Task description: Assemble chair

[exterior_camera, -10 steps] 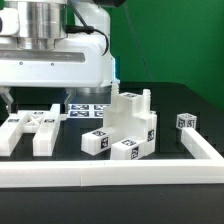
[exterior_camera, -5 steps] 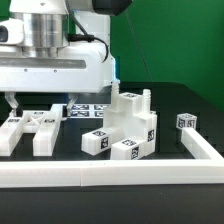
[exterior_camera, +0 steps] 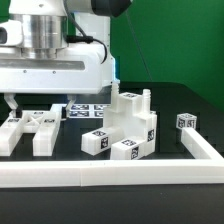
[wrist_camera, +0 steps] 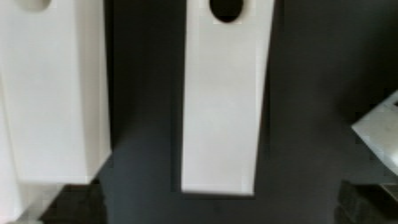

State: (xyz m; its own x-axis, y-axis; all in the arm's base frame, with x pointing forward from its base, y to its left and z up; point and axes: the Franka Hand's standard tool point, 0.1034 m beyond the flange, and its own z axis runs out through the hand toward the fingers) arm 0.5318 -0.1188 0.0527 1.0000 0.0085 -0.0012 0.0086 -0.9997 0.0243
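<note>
Arm has dipped slightly and is still moving. Jaws are wide apart and empty above the loose bars, and the wrist view is centred on one bar. Part-built chair sits mid-tabletop, untouched. Looks like it's lining up a pick.

No readable text, only coded tags on chair parts

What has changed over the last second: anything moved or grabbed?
The gripper dipped slightly and is still moving. It is open, with nothing taken or let go. The two bars, the joined block and the small cube stayed put.
</note>
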